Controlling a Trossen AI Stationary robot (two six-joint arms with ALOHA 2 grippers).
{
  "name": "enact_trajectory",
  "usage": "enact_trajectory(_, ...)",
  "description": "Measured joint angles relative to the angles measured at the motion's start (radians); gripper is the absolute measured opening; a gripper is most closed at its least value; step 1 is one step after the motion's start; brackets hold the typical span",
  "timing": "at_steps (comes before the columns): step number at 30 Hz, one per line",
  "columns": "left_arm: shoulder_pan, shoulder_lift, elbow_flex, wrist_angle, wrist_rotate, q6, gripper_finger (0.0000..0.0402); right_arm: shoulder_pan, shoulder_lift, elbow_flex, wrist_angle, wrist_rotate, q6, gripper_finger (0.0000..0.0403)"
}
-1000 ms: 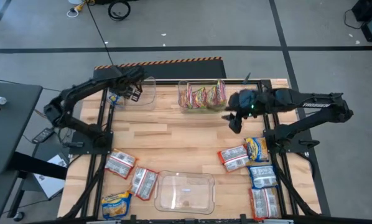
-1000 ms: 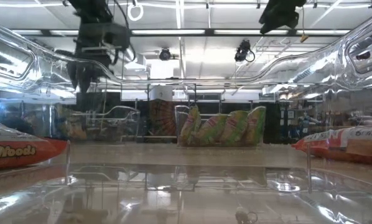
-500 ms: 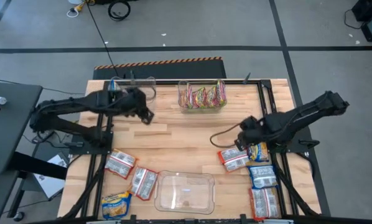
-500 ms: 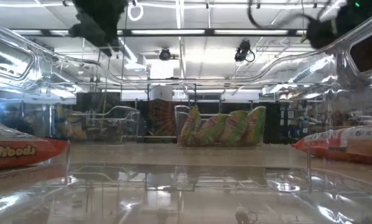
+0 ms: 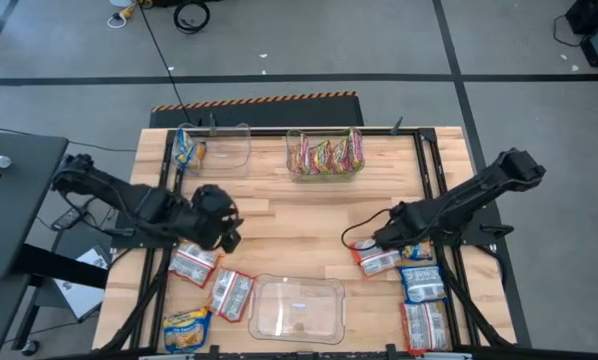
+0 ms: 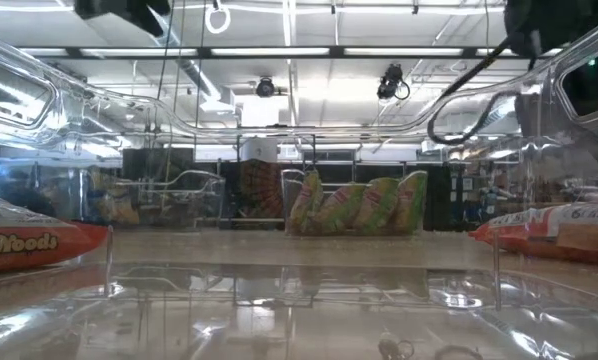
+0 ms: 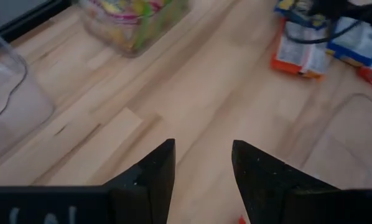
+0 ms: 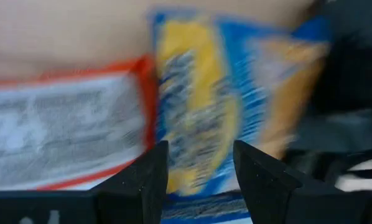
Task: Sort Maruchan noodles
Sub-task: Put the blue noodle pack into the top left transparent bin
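Observation:
Ramen packets lie flat in two groups. Near left: two red-silver ones [image 5: 194,263] [image 5: 231,293] and a blue-yellow one [image 5: 187,328]. Near right: a red-silver one [image 5: 376,255], a blue-yellow one [image 5: 414,240] and two more [image 5: 424,300] toward the near edge. My left gripper [image 5: 222,228] [image 7: 201,163] hangs open over bare wood just beyond the left group. My right gripper [image 5: 387,240] [image 8: 198,165] is open, low over the blue-yellow packet [image 8: 204,106] beside the red-silver one [image 8: 68,143]; whether it touches I cannot tell.
At the far edge, a clear bin [image 5: 324,155] holds green/pink packets standing on edge, and a second clear bin [image 5: 219,148] holds one blue-yellow packet [image 5: 186,150]. A third clear bin [image 5: 297,308] sits at the near edge. Bare wood lies mid-table.
My left gripper has swung from the far-left bin toward the near edge, ending just beyond the left group of packets. My right gripper has moved from beside the green/pink bin toward the near edge and down onto the right group. No packet has visibly moved.

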Motion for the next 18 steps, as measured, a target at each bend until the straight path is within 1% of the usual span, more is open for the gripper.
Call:
enact_trajectory(3, -0.062, 0.0, 0.0, 0.001, -0.062, -0.029, 0.0164, 0.01, 0.039, -0.028, 0.097, -0.007, 0.034, 0.0185)
enact_trajectory(6, -0.107, 0.0, 0.0, 0.0, -0.136, -0.07, 0.0164, 0.02, 0.08, -0.031, 0.09, 0.018, 0.079, 0.0178)
enact_trajectory(9, -0.14, 0.0, 0.0, 0.0, -0.205, -0.097, 0.0164, 0.02, 0.107, -0.029, 0.085, 0.025, 0.086, 0.0155)
enact_trajectory(12, -0.146, 0.0, 0.0, 0.006, -0.227, -0.095, 0.0164, 0.017, 0.12, -0.027, 0.075, 0.025, 0.064, 0.0109)
enact_trajectory(14, -0.145, 0.0, 0.0, 0.016, -0.244, -0.074, 0.0164, 0.017, 0.118, -0.027, 0.065, 0.035, 0.062, 0.0064)
enact_trajectory(16, -0.145, -0.001, 0.0, 0.032, -0.261, -0.055, 0.0164, 0.017, 0.101, -0.027, 0.063, 0.066, 0.058, 0.0021)
enact_trajectory(17, -0.145, -0.005, -0.001, 0.044, -0.263, -0.049, 0.0164, 0.017, 0.087, -0.016, 0.047, 0.087, 0.051, 0.0012)
enact_trajectory(18, -0.146, -0.013, -0.001, 0.057, -0.263, -0.044, 0.0165, 0.016, 0.065, 0.005, 0.016, 0.109, 0.049, 0.0011)
